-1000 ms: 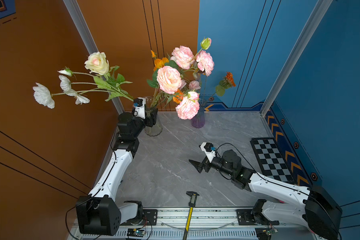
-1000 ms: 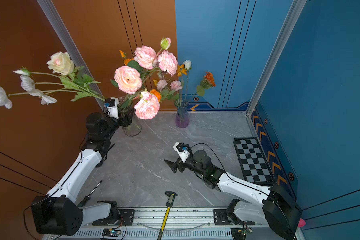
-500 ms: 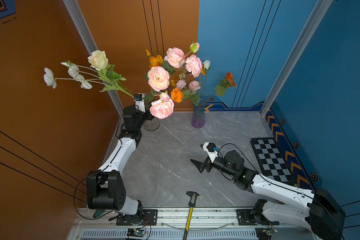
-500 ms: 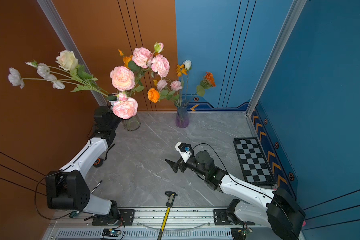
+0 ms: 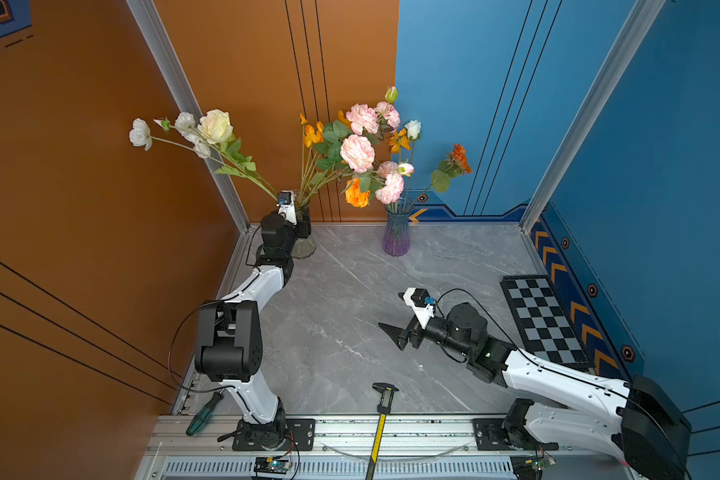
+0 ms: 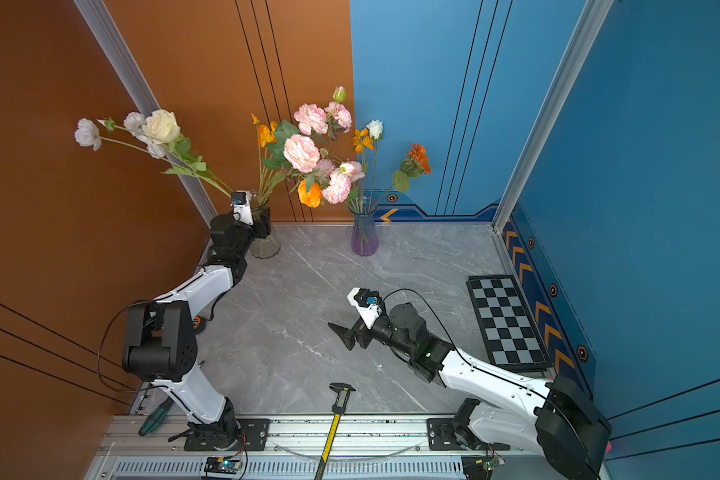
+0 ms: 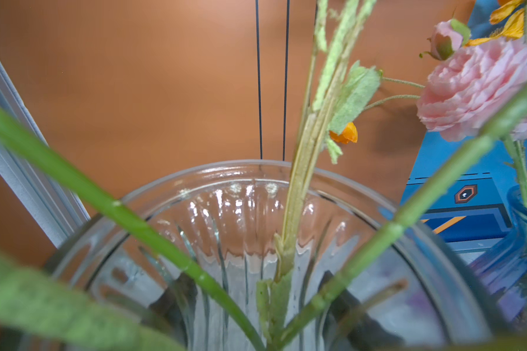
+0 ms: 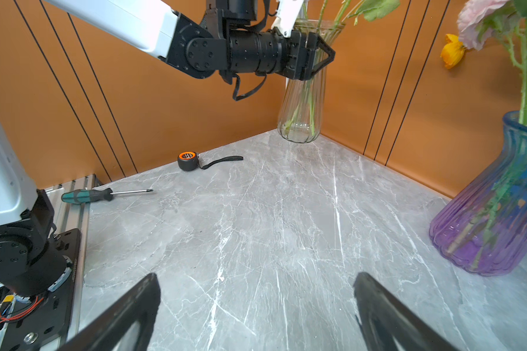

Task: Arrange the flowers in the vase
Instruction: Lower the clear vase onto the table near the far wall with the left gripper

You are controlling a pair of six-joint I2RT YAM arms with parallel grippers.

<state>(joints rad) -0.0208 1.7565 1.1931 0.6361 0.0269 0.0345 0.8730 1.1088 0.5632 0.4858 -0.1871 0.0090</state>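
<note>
Flowers (image 5: 356,151) stand in the clear glass vase (image 8: 300,121) — left end effector (image 8: 324,57) clamps its neck; right end effector (image 8: 256,275) gapes empty, jaws wide, well above the grey desk (image 8: 256,212).

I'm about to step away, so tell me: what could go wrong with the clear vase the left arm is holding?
The jaws of the left gripper clamp the clear vase at its neck, and its long stems fan out wide, so on release it might tip. Its pink blooms crowd the flowers in the purple vase; they could snag if either vase moves.
</note>
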